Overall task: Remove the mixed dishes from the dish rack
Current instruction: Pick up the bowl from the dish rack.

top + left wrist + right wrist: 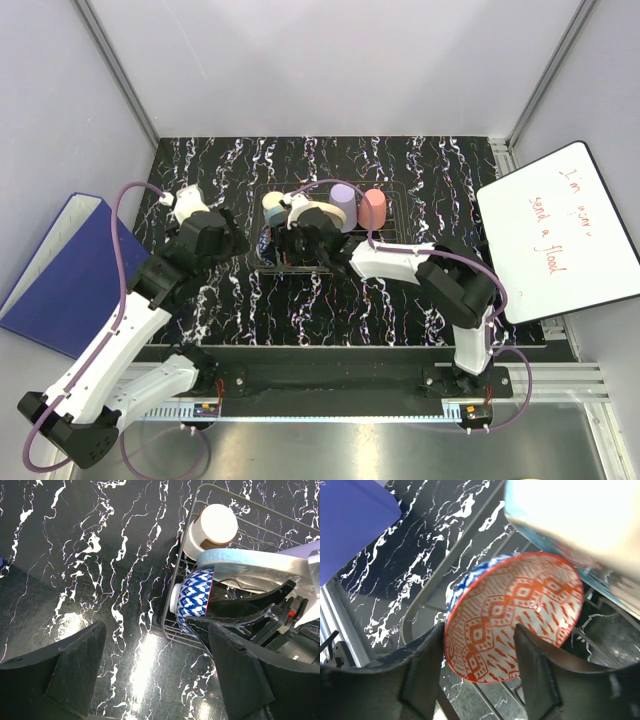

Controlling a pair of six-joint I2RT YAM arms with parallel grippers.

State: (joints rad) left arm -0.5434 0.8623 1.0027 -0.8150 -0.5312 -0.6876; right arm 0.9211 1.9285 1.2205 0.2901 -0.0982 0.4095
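The dish rack (396, 222) sits mid-table with a lavender cup (344, 205), a salmon-pink cup (373, 207), a whitish cup (215, 527) and the light-blue-and-cream plate (240, 560) standing on edge. The bowl (520, 605), red-orange patterned inside and blue outside, leans on edge at the rack's left end. My right gripper (480, 665) straddles its lower rim, one finger against the blue outside, the other over the inside, the jaws still apart. My left gripper (155, 680) hangs open above the bare table beside the rack's left corner, holding nothing.
A blue binder (60, 270) lies at the table's left edge. A whiteboard (560, 230) with red writing rests at the right edge. White walls and metal frame posts enclose the back and sides. The right arm (400, 262) reaches across the rack's front.
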